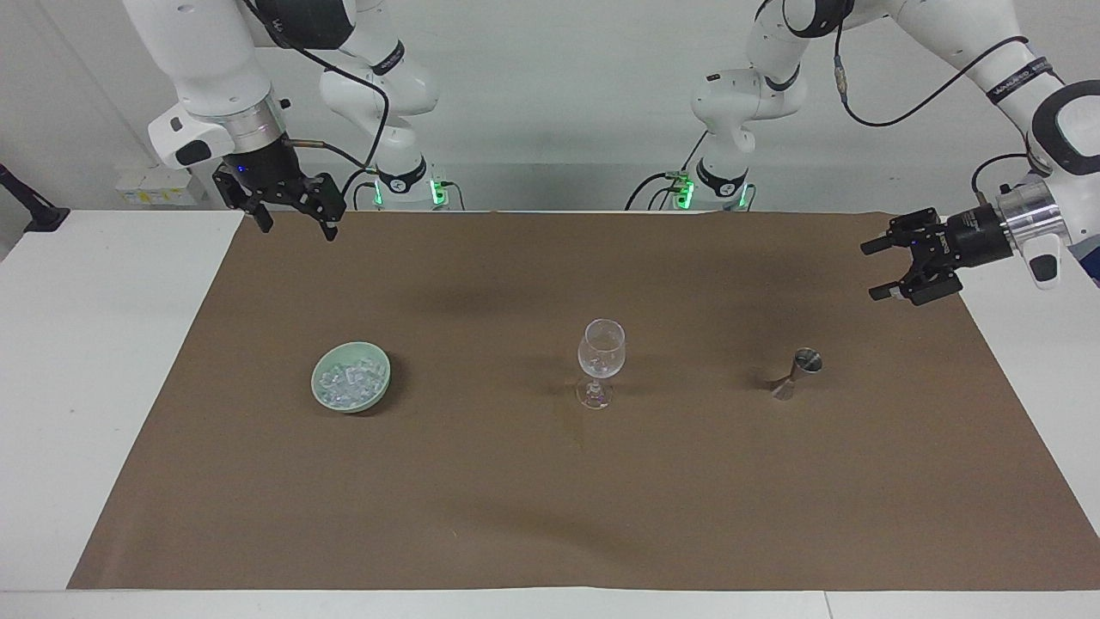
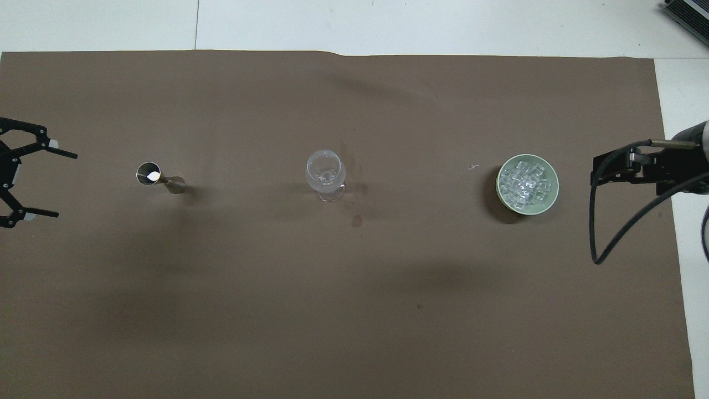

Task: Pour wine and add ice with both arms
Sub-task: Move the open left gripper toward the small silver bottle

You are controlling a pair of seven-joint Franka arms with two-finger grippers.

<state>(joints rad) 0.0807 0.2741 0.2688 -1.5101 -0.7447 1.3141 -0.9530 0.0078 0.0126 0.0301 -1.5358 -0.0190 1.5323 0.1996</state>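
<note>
An empty stemmed glass (image 1: 601, 361) stands mid-mat; it also shows in the overhead view (image 2: 325, 174). The ice (image 1: 348, 378) (image 2: 523, 183) lies heaped in a pale green bowl (image 1: 352, 407) (image 2: 555, 189) toward the right arm's end. A small metal jigger (image 1: 799, 371) (image 2: 158, 177) stands toward the left arm's end. My left gripper (image 1: 868, 272) (image 2: 66, 185) is open and empty, in the air over the mat's edge, apart from the jigger. My right gripper (image 1: 297, 230) (image 2: 598, 172) is open and empty, raised over the mat's side edge, and waits.
A brown mat (image 1: 550, 481) covers most of the white table. A small dark stain (image 2: 357, 220) marks the mat beside the glass, on the side nearer to the robots. The right arm's black cable (image 2: 601, 244) hangs near the bowl.
</note>
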